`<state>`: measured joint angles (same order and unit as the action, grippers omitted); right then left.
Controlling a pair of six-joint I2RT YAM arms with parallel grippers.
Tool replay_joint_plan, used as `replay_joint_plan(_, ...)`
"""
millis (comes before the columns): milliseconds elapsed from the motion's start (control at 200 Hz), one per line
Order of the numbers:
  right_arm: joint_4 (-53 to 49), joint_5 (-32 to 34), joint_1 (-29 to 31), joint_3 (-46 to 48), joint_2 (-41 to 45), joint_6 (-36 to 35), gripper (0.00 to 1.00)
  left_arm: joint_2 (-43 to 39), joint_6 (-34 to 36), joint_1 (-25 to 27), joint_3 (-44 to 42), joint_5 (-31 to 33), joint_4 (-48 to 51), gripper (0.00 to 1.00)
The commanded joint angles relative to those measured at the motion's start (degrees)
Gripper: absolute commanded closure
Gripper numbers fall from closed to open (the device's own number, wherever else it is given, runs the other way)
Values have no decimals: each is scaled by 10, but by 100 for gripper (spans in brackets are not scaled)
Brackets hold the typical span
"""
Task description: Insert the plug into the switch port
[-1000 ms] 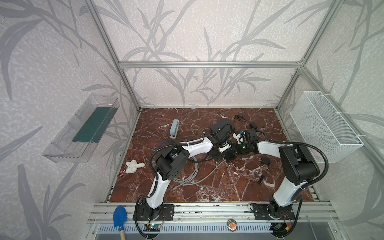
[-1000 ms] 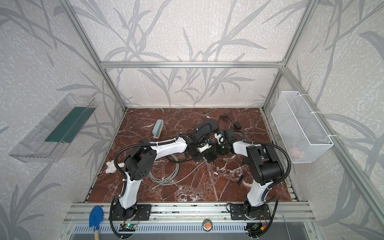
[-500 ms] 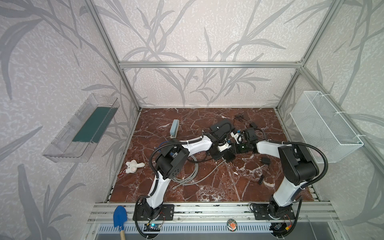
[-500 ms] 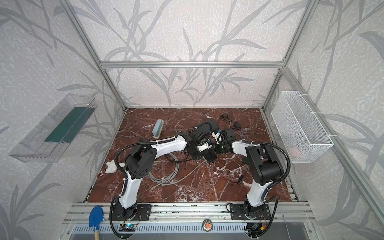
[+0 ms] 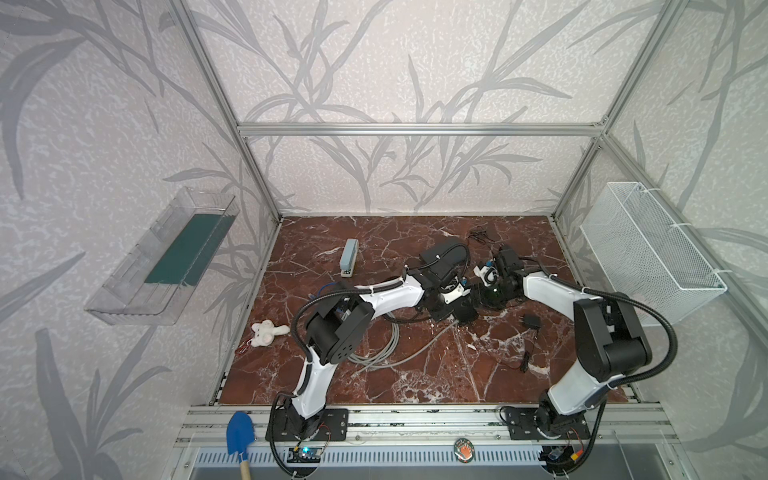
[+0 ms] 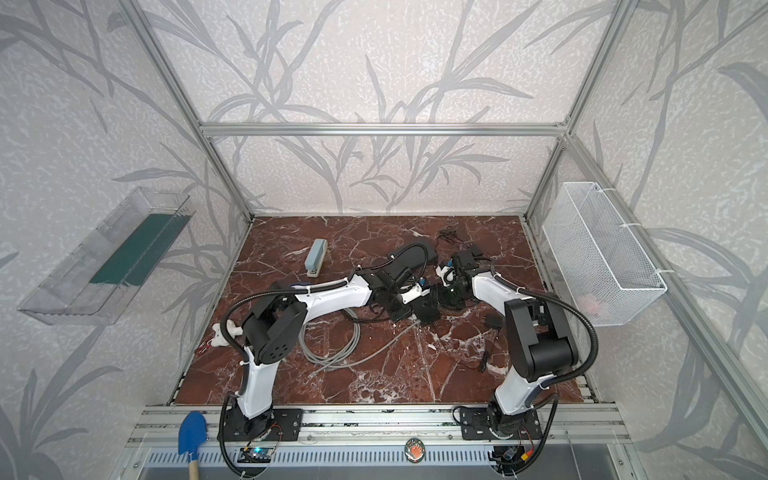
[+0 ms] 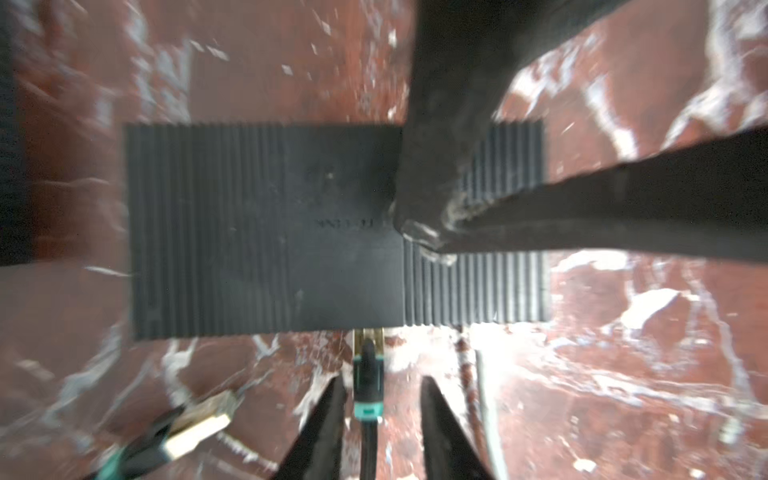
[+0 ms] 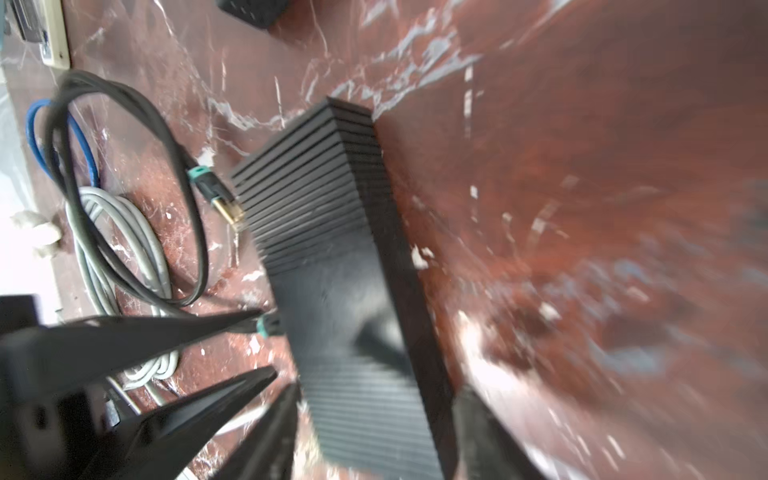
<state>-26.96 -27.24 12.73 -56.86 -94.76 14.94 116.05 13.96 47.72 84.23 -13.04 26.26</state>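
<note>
Both wrist views are smeared by blur. In both top views the two black wrists crowd together over the switch, so it hardly separates from them. The port faces away from every camera, and how deep the plug sits cannot be told.

The switch [image 7: 266, 228] is a flat black box with ribbed ends and a smooth middle. It lies about mid-way across the red marbled desk [image 5: 415, 374]. The plug [image 7: 368, 374], black with a teal band, meets the switch's long side with its gold tip.

The left hand [image 7: 382, 380] is released, one finger on each side of the plug with gaps showing. The right hand [image 7: 424, 239] is released too, its tips parted over the switch's top; whether they touch it is unclear.

A second gold-tipped plug [image 7: 195, 428] lies loose just beside the switch. A grey cable coil [image 5: 392, 340] lies near the left arm.
</note>
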Motion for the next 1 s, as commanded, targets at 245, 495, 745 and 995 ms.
replay_joint_plan(245, -35, 103, 62, 5, 52, -19, 23, -154, -138, -62, -65, 65, -53, 52)
replay_joint_plan(495, -65, 208, 135, -76, -59, -51, 17, -221, -234, -126, -136, 67, -71, 46)
replay_joint_plan(745, -110, 278, 167, -129, -129, -70, 20, -253, -216, -149, -156, 98, -52, 45)
replay_joint_plan(995, -118, 324, 168, -112, -132, -50, 23, -261, -204, -171, -163, 91, -59, 45)
